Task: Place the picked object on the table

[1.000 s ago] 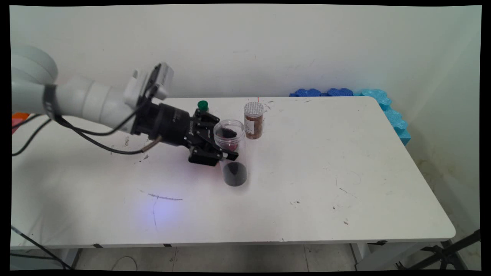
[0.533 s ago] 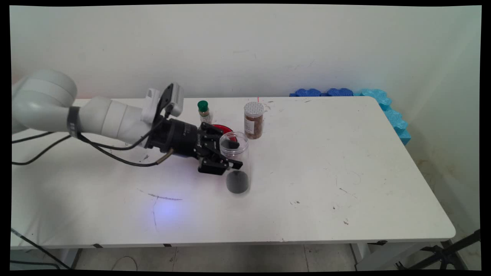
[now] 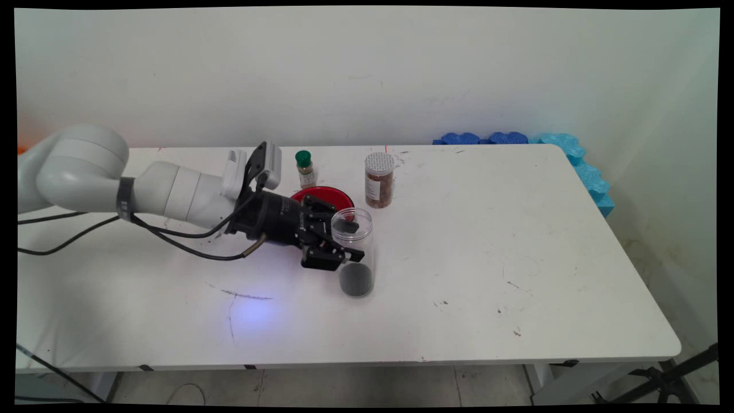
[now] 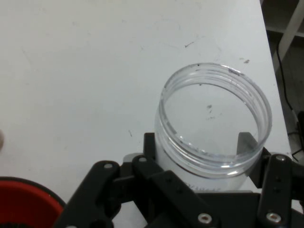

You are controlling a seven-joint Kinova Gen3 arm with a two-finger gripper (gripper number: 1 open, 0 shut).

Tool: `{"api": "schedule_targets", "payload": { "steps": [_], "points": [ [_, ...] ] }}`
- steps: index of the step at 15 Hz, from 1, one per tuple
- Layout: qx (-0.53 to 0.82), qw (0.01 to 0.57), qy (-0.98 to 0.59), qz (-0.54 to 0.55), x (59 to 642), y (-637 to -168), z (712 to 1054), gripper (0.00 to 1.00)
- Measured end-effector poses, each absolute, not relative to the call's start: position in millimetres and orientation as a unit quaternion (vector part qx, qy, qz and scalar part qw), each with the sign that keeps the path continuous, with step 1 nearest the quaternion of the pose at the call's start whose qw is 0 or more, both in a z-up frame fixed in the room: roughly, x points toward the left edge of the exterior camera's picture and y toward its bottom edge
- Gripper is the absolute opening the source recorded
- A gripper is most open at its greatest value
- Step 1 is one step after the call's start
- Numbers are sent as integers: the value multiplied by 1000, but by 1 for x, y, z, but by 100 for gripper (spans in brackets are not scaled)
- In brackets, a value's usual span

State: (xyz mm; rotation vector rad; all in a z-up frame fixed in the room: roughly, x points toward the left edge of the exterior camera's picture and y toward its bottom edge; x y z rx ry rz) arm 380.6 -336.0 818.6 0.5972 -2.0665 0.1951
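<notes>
Jar (image 3: 356, 252) lowered to the worktop (image 3: 487, 258).
Fingers (image 4: 151, 148) clamped on jar, now upright just before the red dish (image 3: 324, 197), dropped from tilted.

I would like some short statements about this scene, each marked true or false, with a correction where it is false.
1. The gripper is closed on the clear plastic jar. True.
2. The clear plastic jar has a lid on it. False: its mouth is open, as the hand view shows.
3. A red plate lies behind the gripper on the table. True.
4. The small bottle with the green cap lies on its side. False: it stands upright near the red plate.
5. The spice jar with the perforated lid is held by the gripper. False: it stands free, further back, apart from the gripper.
</notes>
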Motion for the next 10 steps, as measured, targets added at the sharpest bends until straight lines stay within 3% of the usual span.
{"api": "schedule_targets", "payload": {
  "steps": [6,7,10],
  "points": [
    [249,472,-842,82,381,-338,809,0],
    [250,473,-841,82,381,-339,809,100],
    [253,474,-840,82,382,-340,806,100]
  ]
}}
